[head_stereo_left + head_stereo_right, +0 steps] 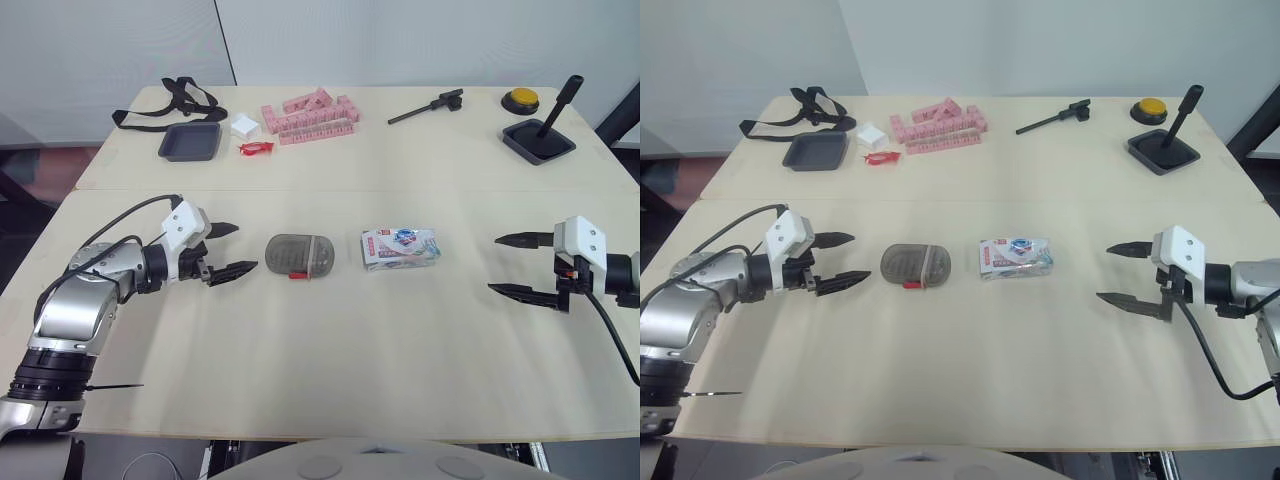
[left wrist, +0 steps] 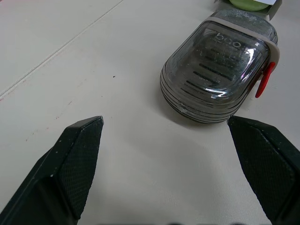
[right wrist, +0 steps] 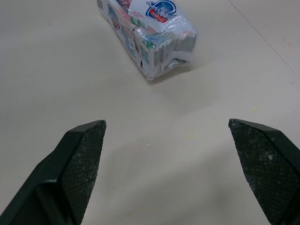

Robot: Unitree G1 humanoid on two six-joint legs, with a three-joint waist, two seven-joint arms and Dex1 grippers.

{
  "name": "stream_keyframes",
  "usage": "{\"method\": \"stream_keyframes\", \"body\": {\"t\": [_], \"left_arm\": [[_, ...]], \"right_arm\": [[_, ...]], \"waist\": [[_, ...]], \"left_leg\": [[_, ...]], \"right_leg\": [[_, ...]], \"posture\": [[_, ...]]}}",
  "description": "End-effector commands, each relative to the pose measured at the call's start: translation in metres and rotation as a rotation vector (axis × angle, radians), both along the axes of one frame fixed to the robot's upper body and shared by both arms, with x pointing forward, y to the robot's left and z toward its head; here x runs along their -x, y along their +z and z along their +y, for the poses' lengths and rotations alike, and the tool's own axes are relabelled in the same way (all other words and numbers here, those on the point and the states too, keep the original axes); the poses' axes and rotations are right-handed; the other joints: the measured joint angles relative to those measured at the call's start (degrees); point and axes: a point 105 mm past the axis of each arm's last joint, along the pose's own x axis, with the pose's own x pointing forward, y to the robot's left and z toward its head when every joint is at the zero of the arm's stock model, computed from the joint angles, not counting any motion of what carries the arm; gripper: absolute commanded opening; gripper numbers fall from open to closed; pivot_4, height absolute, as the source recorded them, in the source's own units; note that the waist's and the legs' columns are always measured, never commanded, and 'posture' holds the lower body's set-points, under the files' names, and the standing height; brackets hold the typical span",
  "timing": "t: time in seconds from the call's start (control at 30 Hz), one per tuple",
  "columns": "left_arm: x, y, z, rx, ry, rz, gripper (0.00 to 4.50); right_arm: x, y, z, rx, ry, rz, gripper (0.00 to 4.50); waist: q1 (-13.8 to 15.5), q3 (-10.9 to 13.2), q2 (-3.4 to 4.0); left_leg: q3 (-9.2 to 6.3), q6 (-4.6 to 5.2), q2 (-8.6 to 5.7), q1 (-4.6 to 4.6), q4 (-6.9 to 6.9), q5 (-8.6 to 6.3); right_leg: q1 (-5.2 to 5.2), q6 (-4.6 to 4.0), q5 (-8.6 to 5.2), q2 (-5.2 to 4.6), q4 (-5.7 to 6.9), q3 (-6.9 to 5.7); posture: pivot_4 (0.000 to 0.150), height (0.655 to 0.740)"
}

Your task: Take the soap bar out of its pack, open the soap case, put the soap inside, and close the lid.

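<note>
A smoky grey soap case (image 1: pixel 301 257) with a red clasp lies shut at the middle of the table; it fills the far part of the left wrist view (image 2: pixel 219 71). Just to its right lies the wrapped soap pack (image 1: pixel 400 248), white with a blue logo, seen end-on in the right wrist view (image 3: pixel 149 35). My left gripper (image 1: pixel 234 250) is open, a short way left of the case and pointing at it. My right gripper (image 1: pixel 522 265) is open too, well to the right of the pack, with bare table between.
Along the far edge are a dark tray (image 1: pixel 190 142), a black strap (image 1: pixel 172 100), a white block (image 1: pixel 244 125), pink bricks (image 1: pixel 310 115), a black tool (image 1: pixel 426 106), a yellow button (image 1: pixel 521 99) and a black holder with a stick (image 1: pixel 540 138).
</note>
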Motion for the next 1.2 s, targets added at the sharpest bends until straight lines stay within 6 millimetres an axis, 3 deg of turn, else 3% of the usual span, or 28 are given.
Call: {"method": "stream_keyframes", "body": {"t": [0.03,0.5,0.67,0.8,0.93,1.2], "left_arm": [[-0.003,0.010,0.000,0.005,-0.014,-0.048,4.49],[0.000,0.012,-0.003,0.032,-0.055,-0.058,4.49],[-0.002,0.014,-0.004,0.050,-0.067,-0.060,4.49],[-0.001,0.024,-0.013,0.075,-0.125,-0.073,4.49],[0.012,0.027,-0.032,0.076,-0.250,-0.067,4.49],[0.025,0.028,-0.061,0.103,-0.365,-0.076,4.49]], "right_arm": [[-0.002,0.012,-0.001,0.003,-0.003,-0.051,4.50],[0.002,0.007,0.000,0.005,-0.008,-0.046,4.50],[-0.002,0.013,-0.001,-0.013,-0.019,-0.042,4.50],[-0.007,0.029,0.010,-0.018,0.024,-0.049,4.50],[-0.016,0.042,0.029,-0.026,0.088,-0.051,4.50],[-0.041,0.036,0.056,0.082,0.236,-0.043,4.50]], "waist": [[0.00,0.00,0.00],[0.02,0.00,0.00],[0.00,0.00,0.00],[-0.04,0.00,0.00],[-0.24,0.00,0.00],[-0.22,0.00,0.00]], "left_leg": [[0.00,0.00,0.00,0.00,0.00,0.00],[0.00,0.00,0.00,0.00,0.00,0.00],[0.00,0.00,0.00,0.00,0.00,0.00],[0.00,0.01,0.00,0.01,0.00,0.01],[0.00,0.01,0.00,0.03,-0.03,0.01],[0.00,0.01,0.01,0.00,-0.04,0.02]], "right_leg": [[0.00,0.00,0.00,0.00,0.00,0.00],[0.00,-0.01,0.00,0.00,0.00,0.00],[0.00,-0.01,-0.01,0.00,0.00,0.00],[0.00,-0.01,-0.01,0.00,0.01,0.00],[-0.01,-0.01,-0.01,0.00,0.04,0.00],[-0.05,-0.03,-0.01,0.00,0.10,-0.04]], "posture": [[0.150,0.7109],[0.150,0.7109],[0.150,0.7109],[0.150,0.7109],[0.150,0.7109],[0.150,0.7109]]}}
